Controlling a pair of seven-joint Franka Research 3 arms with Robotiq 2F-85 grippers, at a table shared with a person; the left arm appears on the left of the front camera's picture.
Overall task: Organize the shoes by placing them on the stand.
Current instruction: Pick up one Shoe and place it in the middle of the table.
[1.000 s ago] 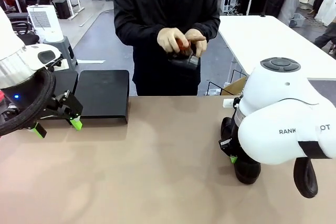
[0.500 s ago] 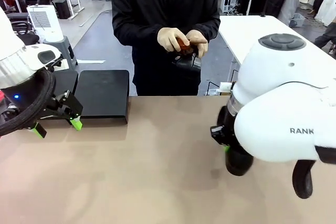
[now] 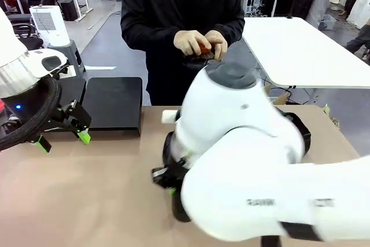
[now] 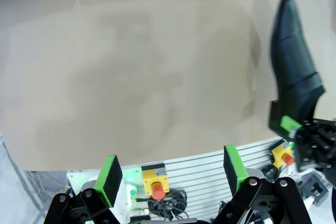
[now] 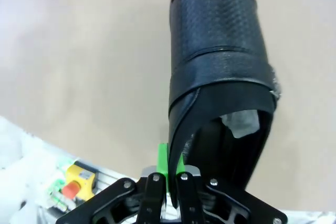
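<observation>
Pinching the shoe (image 5: 220,51) by the heel in the right tool (image 5: 169,170), toe pointing away. Must go left to the stand (image 3: 113,103), by the wide-open left tool (image 3: 63,140).

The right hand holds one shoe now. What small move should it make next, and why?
Probably carry the shoe toward the stand, leftward and away from the robot. The right hand is shut on the shoe's heel rim, and the shoe is not yet on the stand.

Left gripper (image 3: 63,140), jaws apart, beside stand (image 3: 113,103); right gripper (image 3: 171,186) pinching shoe (image 3: 181,212) above table (image 3: 98,195); person's hands (image 3: 199,43) beyond.
</observation>
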